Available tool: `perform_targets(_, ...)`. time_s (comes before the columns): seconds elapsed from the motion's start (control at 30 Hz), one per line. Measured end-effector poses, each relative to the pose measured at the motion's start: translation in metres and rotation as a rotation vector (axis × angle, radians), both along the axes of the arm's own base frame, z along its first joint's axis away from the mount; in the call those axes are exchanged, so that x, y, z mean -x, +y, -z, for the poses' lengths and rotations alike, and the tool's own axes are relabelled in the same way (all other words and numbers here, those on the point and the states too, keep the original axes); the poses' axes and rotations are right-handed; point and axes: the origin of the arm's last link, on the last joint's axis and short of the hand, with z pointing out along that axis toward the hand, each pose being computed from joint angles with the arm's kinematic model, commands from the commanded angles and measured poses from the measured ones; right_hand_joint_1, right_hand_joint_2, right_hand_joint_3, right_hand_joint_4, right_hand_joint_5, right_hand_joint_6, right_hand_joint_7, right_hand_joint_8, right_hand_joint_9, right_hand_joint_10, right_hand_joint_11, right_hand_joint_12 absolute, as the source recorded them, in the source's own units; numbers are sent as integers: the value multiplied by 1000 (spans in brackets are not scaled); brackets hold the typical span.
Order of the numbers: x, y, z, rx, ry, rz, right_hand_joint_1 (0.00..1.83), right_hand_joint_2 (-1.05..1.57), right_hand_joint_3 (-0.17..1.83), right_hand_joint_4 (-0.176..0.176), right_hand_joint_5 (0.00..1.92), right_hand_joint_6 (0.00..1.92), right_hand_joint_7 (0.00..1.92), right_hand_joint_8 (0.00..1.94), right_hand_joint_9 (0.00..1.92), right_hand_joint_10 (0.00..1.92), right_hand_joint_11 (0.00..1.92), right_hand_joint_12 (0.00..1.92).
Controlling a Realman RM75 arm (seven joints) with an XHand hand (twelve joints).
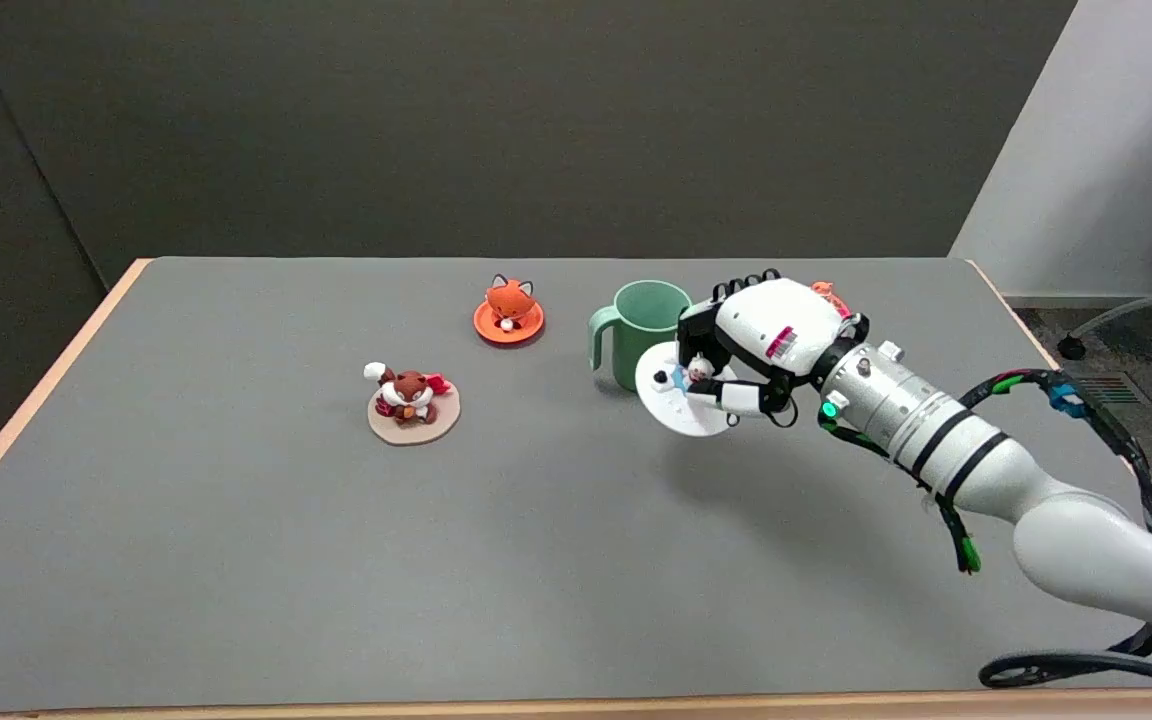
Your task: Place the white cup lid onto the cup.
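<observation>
A robot test room or lab is shown. A big grey table (336, 560) with a thin wooden edge is set before a plain dark wall (496, 120). At two o'clock a white wall panel (1106, 130) is seen, and at three o'clock the wheeled foot of an office chair (1136, 315) on a grey floor. A white robot arm (996, 460) with loose cables is seen at four o'clock.

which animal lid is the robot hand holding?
The white lid, held by the robot hand beside the green cup. The orange fox lid and beige lid lie on the table.
</observation>
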Motion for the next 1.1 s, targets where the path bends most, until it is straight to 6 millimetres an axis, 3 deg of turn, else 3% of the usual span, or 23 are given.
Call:
perform_targets(0.5,-22,-21,3,-46,26,-25,1256,1061,123,-176,943,1027,984,1007,1046,639,902,981)
perform_targets(1.1,-34,-64,13,-106,96,-34,1255,1061,128,-176,939,1036,978,1018,1046,639,924,892)
